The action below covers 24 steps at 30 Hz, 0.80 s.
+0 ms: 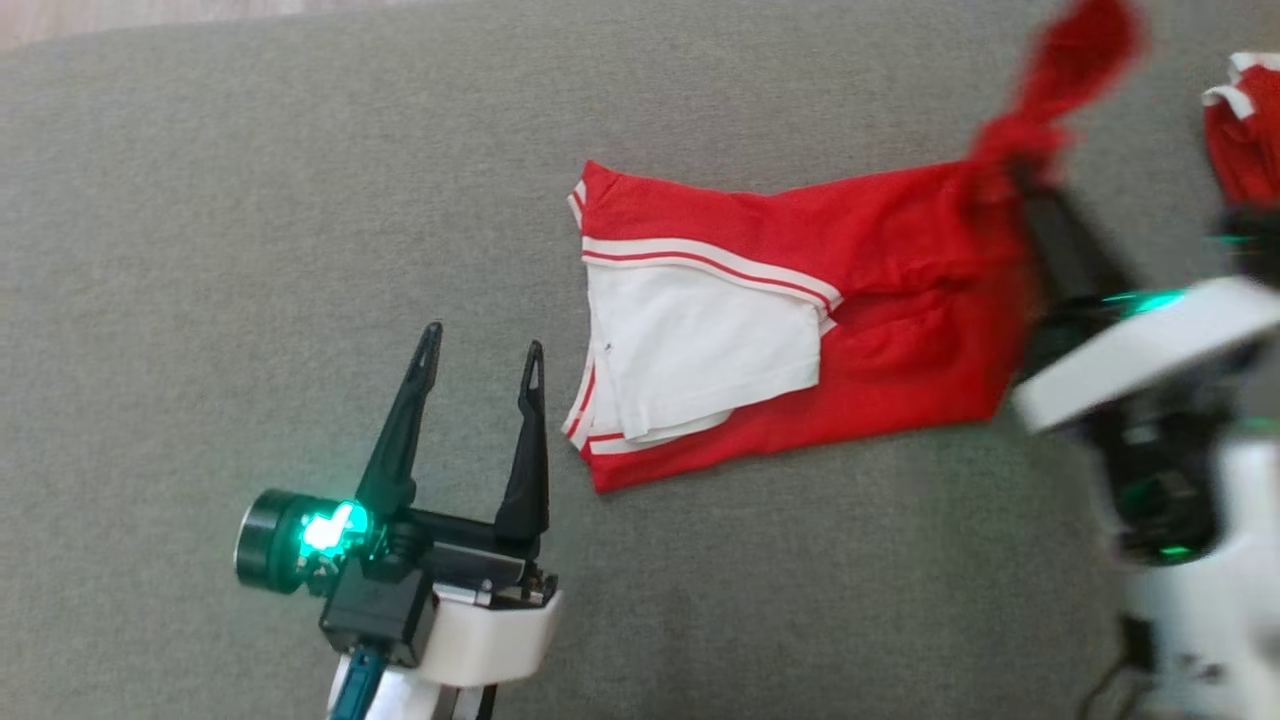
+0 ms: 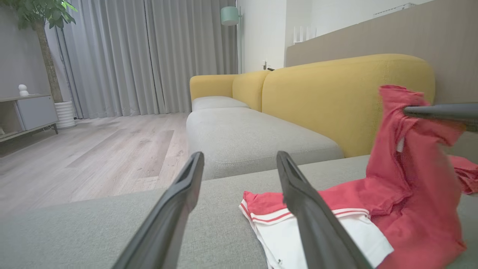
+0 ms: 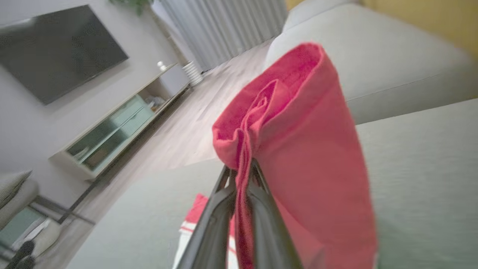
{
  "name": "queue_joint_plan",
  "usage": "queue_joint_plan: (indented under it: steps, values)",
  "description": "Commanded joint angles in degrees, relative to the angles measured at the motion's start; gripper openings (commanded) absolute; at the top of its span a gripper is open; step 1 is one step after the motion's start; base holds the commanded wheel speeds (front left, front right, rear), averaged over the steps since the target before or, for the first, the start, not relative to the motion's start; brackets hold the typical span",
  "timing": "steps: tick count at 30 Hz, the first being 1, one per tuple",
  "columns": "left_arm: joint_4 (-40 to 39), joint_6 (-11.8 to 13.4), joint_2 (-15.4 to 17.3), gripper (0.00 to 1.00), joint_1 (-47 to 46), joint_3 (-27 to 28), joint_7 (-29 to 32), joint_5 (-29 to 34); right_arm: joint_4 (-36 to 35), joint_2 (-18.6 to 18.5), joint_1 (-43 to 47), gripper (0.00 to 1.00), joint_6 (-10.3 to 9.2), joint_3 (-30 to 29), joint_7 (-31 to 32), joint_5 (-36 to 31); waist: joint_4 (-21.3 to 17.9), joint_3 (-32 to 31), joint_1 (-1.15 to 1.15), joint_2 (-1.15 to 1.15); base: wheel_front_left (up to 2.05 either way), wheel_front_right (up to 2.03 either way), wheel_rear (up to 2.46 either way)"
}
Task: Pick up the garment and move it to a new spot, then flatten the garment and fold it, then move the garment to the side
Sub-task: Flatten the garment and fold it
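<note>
A red garment (image 1: 880,330) with white panels and red-white stripes lies on the grey cushion (image 1: 250,250), its right end pulled up into a bunch. My right gripper (image 1: 1010,170) is shut on that raised red cloth; in the right wrist view the two fingers (image 3: 257,201) pinch a fold of the garment (image 3: 298,149), which drapes over them. My left gripper (image 1: 482,350) stands open at the lower left, empty, a short way left of the garment's white part. From the left wrist, the garment (image 2: 403,186) rises at the right, held by the other arm's finger (image 2: 440,111).
A second red and white cloth (image 1: 1245,130) lies at the far right edge of the cushion. A yellow sofa back (image 2: 336,93) stands behind the grey seats. Wooden floor (image 2: 93,149), curtains, a plant and a low cabinet (image 3: 112,138) lie beyond.
</note>
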Motion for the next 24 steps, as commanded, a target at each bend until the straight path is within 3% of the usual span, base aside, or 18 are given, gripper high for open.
queue_joint_plan:
  steps: [1, 4, 8, 10, 11, 12, 13, 14, 18, 21, 24]
  values:
    - [-1.35, -0.39, -0.4, 1.0, -0.13, 1.91, -0.28, 0.59, -2.84, 1.63, -2.27, 0.0, -0.04, 5.56, 0.92, 0.01, 0.77, -0.15, 0.0, 0.0, 0.0, 0.0, 0.0]
    - [-0.85, -1.25, -1.15, 1.0, -0.29, 1.5, -0.28, 0.7, -0.14, 4.02, -3.35, 0.0, -0.04, 13.82, 1.72, -0.6, 2.81, -0.06, 0.0, 0.0, 0.0, 0.0, 0.0]
    - [-0.49, -1.55, -1.69, 1.0, -0.49, 1.4, -0.28, 0.77, 3.86, 4.88, -3.72, 0.0, -0.04, 18.64, 1.68, -1.53, 4.65, 0.29, 0.0, 0.0, 0.0, 0.0, 0.0]
    - [-0.34, -1.73, -1.98, 1.0, -0.58, 1.42, -0.28, 0.78, 6.64, 5.21, -3.73, 0.13, -0.04, 21.29, 1.54, -1.88, 5.83, 0.63, 0.0, 0.0, 0.0, 0.0, 0.0]
    - [-0.33, -1.77, -2.11, 1.0, -0.63, 1.49, -0.28, 0.79, 7.93, 5.32, -3.72, 0.21, -0.04, 22.55, 1.42, -1.91, 6.32, 0.83, 0.0, 0.0, 0.0, 0.0, 0.0]
    - [-0.31, -1.79, -2.23, 1.0, -0.67, 1.57, -0.28, 0.82, 9.0, 5.41, -3.81, 0.36, -0.04, 23.6, 0.94, -1.96, 6.72, 1.03, 0.0, 0.0, 0.0, 0.0, 0.0]
    - [-0.29, -1.8, -2.34, 1.0, -0.73, 1.66, -0.28, 0.85, 10.05, 5.49, -3.91, 0.76, -0.04, 24.31, 0.12, -1.9, 7.08, 1.19, 0.0, 0.0, 0.0, 0.0, 0.0]
    - [-0.29, -1.82, -2.46, 1.0, -0.82, 1.73, -0.28, 0.85, 10.89, 5.55, -4.06, 1.0, -0.04, 24.76, -1.05, -1.64, 7.41, 1.33, 0.0, 0.0, 0.0, 0.0, 0.0]
    - [-0.24, -2.02, -2.89, 1.0, -1.01, 1.78, -0.28, 0.8, 11.06, 5.63, -4.78, 1.0, -0.04, 26.22, -7.58, 2.86, 8.46, 1.37, 0.0, 0.0, 0.0, 0.0, 0.0]
    - [-0.35, -1.9, -3.09, 1.0, -0.66, 2.07, -0.28, 0.85, 10.08, 5.54, -4.83, 1.0, -0.04, 24.14, -11.45, 3.32, 8.58, 0.56, 0.0, 0.0, 0.0, 0.0, 0.0]
    - [-0.34, -1.6, -3.18, 1.0, 0.26, 3.13, -0.28, 0.75, 8.5, 2.57, -3.91, 1.0, -0.04, 21.87, -15.25, 3.01, 7.81, -0.88, 0.0, 0.0, 0.0, 0.0, 0.0]
